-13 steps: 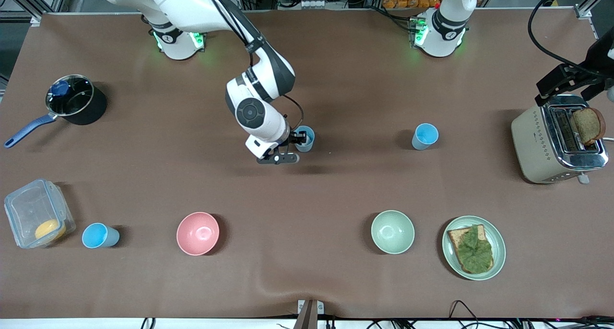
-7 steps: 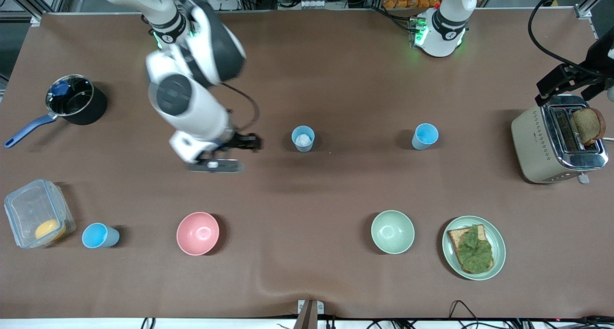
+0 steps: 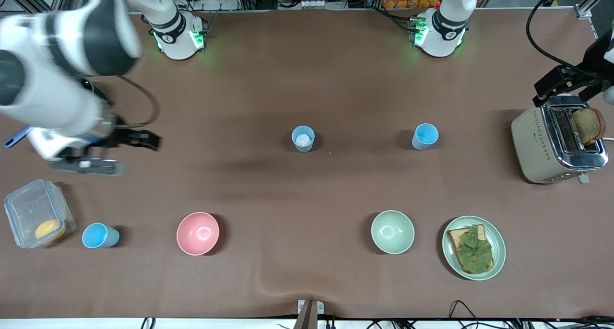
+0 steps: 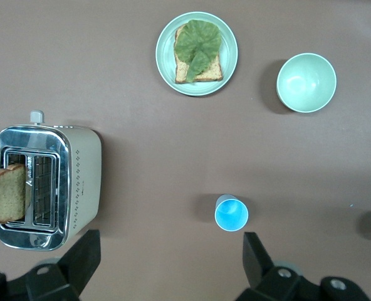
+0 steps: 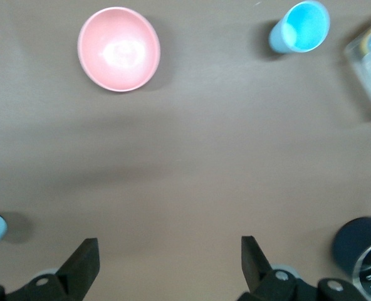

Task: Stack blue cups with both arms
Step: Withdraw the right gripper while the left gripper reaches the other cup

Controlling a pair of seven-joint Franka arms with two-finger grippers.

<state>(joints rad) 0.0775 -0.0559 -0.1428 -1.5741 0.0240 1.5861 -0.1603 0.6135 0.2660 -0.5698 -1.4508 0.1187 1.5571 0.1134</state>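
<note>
Three blue cups stand upright and apart on the brown table. The middle cup shows something white inside. A second cup stands beside it toward the left arm's end and shows in the left wrist view. A third cup stands near the front beside the clear box and shows in the right wrist view. My right gripper is open and empty, up in the air over bare table next to the pot. My left gripper is open and empty, high near the toaster, and waits.
A pink bowl and a pale green bowl stand in the front row. A plate with toast and lettuce lies beside the green bowl. A toaster holds bread. A clear box and a dark pot are at the right arm's end.
My right arm has swung away from the middle cup toward the pot end of the table, its gripper empty. The middle cup stayed in place. The left arm has not moved.
</note>
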